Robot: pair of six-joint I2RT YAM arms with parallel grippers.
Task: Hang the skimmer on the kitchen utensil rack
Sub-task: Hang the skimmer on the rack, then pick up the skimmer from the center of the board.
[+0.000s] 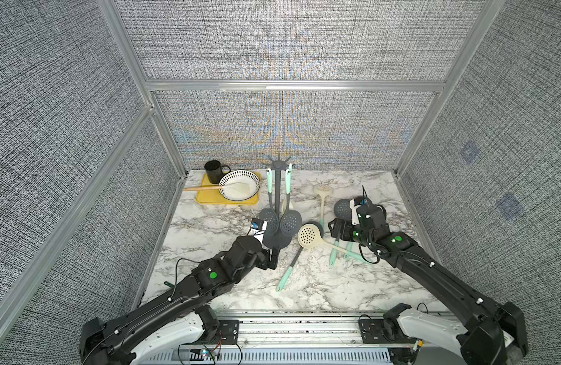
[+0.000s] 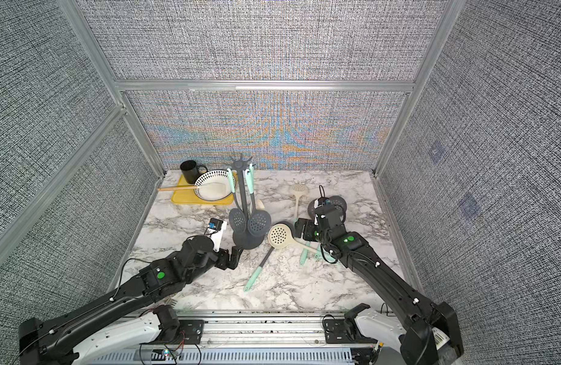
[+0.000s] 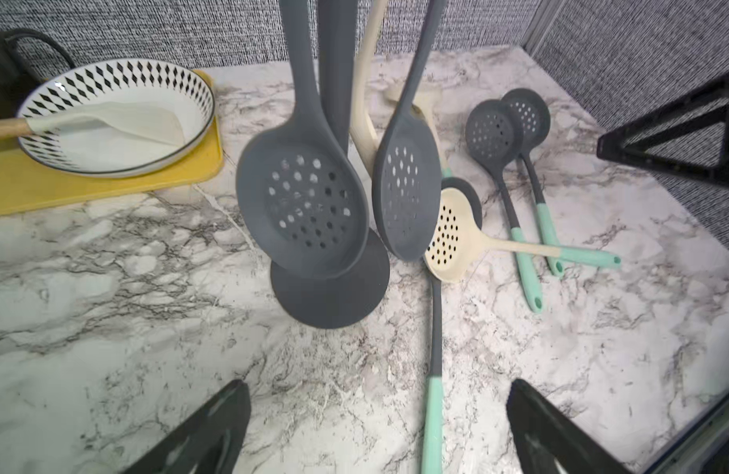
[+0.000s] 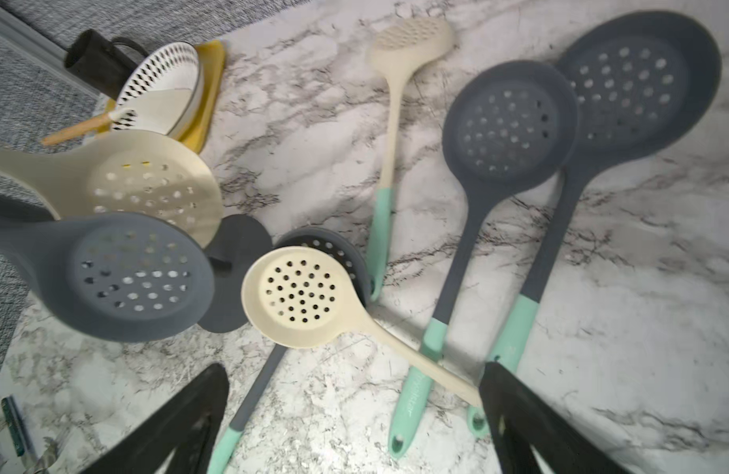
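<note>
Skimmers (image 1: 268,218), seemingly three, hang on the kitchen utensil rack (image 1: 277,189); left pincer (image 3: 379,388) and right pincer (image 4: 354,369) gape.

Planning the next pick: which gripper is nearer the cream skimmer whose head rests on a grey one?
Right. The right gripper is open over the cream skimmer's handle; the left gripper is beside the rack's base, farther off.

Dark rack (image 1: 277,196) stood on a marble bench (image 1: 228,290), two grey skimmers (image 1: 290,222) hung from its hooks, cream skimmer (image 1: 309,236) lay near its base, left gripper (image 1: 271,257) close by that base, bowl (image 1: 239,186) sat on a yellow tray (image 1: 206,199)
</note>
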